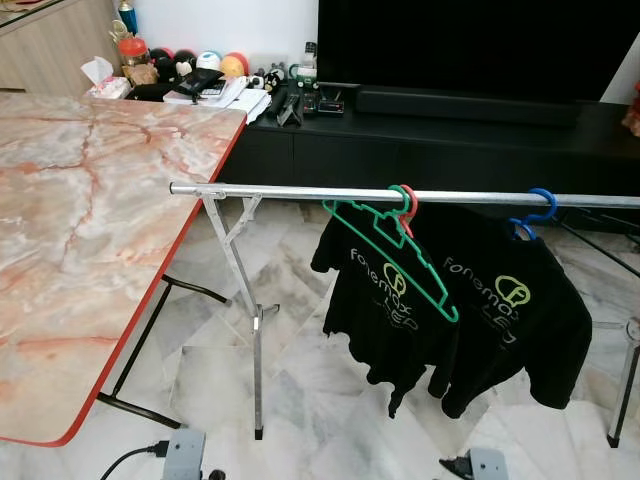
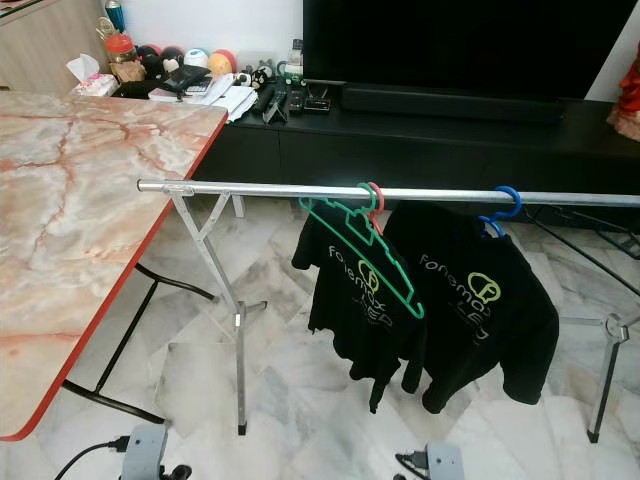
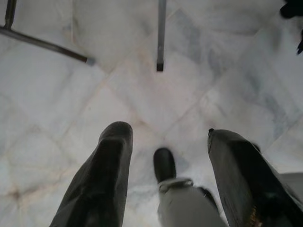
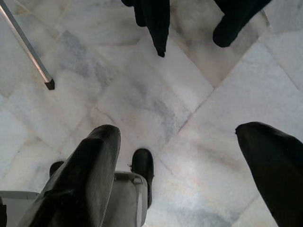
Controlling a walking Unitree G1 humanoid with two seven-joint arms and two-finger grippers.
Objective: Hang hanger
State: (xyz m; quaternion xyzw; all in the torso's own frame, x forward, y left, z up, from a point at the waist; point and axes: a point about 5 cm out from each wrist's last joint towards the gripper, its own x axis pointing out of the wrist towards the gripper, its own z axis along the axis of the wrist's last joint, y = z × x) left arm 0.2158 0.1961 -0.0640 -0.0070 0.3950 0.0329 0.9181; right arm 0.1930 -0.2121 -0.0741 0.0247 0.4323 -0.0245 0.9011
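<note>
Marble floor (image 3: 199, 94) below, both arms moving: left hand (image 3: 163, 137) and right hand (image 4: 180, 137) open, empty. Green hanger (image 1: 392, 250) hooks the rail (image 1: 280, 190), tilted; level it.

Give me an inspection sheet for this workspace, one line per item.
Surface: marble table with red edge, bare where visible; marble-tile floor.
Job's things: green hanger, empty and tilted, hooked on the metal rail; two black T-shirts hang on a red and a blue hanger.
Clutter: toys, papers and a tissue box on the black TV cabinet.
Grippers: left gripper and right gripper open, empty, hanging low over the floor.
Cables: black cable by the left arm.
Surroundings: dark TV screen.
</note>
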